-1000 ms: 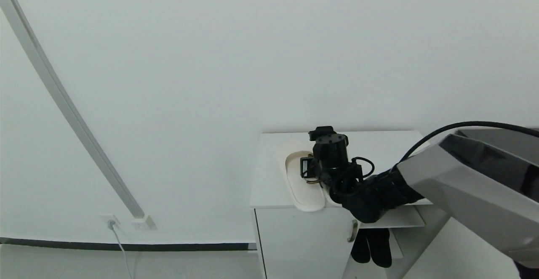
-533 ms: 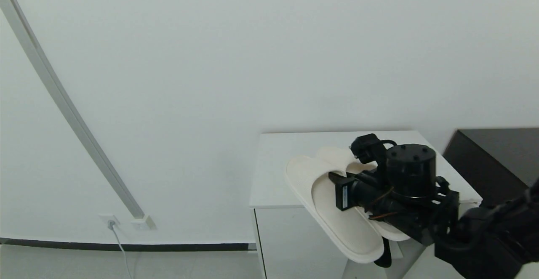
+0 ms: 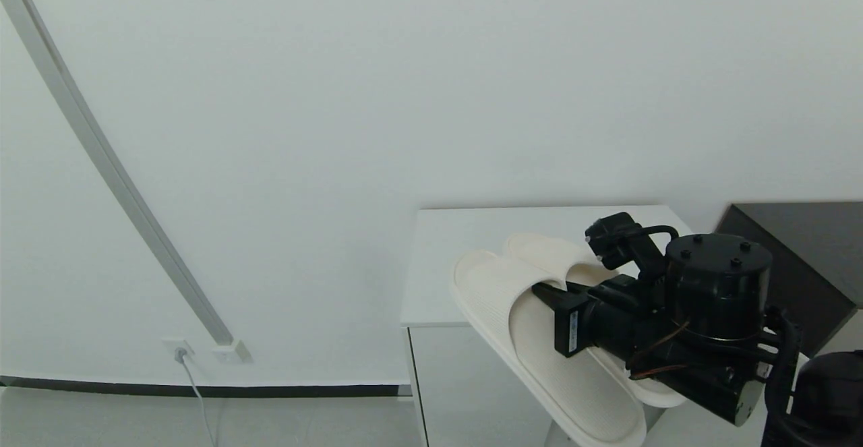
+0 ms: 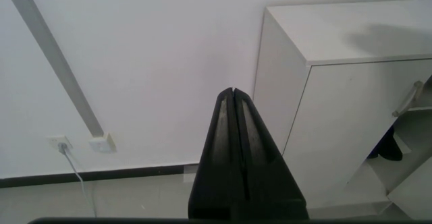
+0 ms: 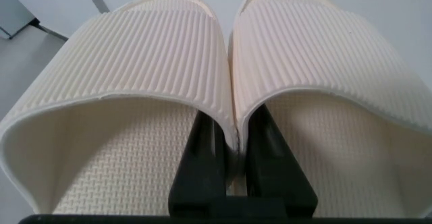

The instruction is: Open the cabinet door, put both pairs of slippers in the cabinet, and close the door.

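right claw (image 5: 233, 140) clamped on 2 cream ribbed foam slippers (image 3: 573, 376) before white cabinet (image 3: 435, 265) | left claw (image 4: 233, 97) pressed together, empty | dark shape (image 4: 387, 147) inside, possibly slippers

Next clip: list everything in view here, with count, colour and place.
slippers: one pair, cream, held tilted before the cabinet
cabinet: one, white, against the wall
item: one, black, on a cabinet shelf, unidentifiable
wall socket: one, white, low on the wall
trunking strip: one, grey, slanting up the wall
dark furniture: one, black, right of the cabinet
right claw: one, black, shut on the slippers
left claw: one, black, shut, empty
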Tool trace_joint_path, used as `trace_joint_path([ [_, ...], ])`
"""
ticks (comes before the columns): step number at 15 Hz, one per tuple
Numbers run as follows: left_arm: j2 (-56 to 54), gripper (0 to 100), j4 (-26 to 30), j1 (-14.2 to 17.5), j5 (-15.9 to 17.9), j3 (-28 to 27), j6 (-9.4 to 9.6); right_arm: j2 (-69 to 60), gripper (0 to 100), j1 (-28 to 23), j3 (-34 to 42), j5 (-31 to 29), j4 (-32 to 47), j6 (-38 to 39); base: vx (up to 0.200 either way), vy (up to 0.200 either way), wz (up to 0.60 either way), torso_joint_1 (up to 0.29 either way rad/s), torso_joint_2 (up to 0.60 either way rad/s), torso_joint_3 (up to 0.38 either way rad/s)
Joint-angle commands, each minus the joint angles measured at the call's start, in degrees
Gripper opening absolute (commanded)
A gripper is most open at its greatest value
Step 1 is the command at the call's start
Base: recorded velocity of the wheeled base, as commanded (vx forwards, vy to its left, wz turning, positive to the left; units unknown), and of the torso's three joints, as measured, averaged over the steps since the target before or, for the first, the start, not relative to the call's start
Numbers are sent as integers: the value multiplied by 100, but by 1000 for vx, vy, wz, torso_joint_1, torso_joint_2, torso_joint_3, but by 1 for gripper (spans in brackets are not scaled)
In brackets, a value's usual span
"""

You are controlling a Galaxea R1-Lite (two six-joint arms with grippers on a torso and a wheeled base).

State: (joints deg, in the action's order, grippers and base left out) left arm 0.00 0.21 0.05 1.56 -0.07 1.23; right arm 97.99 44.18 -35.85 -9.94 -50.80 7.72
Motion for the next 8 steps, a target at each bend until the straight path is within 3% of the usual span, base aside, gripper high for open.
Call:
trace_joint_path([
  [1, 0, 0, -3, 4, 2, -1, 0, -8, 0, 38, 34, 0, -9, 2, -200, 0, 0, -2, 7, 2],
  [6, 9, 0, -3, 4, 2, -1, 0, 19, 0, 100, 87, -17, -18, -7, -200, 0, 0, -3, 3, 6],
  [8, 0, 0, -3, 4, -7, -1, -9, 27, 0, 117, 122, -17, -18, -16, 0, 0, 0, 0, 0, 0],
])
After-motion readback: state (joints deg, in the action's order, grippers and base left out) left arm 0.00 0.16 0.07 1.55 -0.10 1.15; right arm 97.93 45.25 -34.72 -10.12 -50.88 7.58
